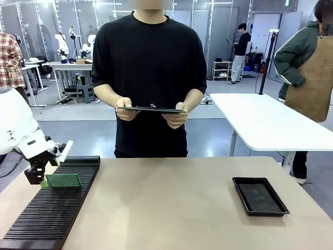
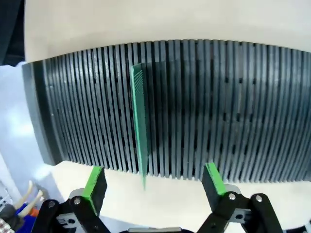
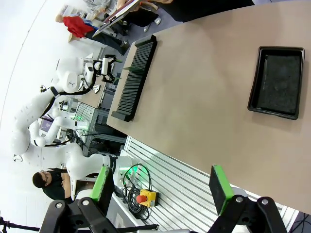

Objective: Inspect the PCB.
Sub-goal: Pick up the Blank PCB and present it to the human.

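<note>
PCB (image 1: pixel 63 180) upright in rack (image 1: pixel 52 216); left end effector (image 2: pixel 153 171), right end effector (image 3: pixel 160 171) both spread.

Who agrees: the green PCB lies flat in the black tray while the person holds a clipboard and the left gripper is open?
Not the tray: the front view shows the PCB standing on edge in the black slotted rack. The person does hold the clipboard, and the left gripper is open.

No lettering can be read anywhere on this table. The PCB (image 1: pixel 63 180) shows plain green, too small to make out any print, and the clipboard (image 1: pixel 151 109) is seen edge-on.
</note>
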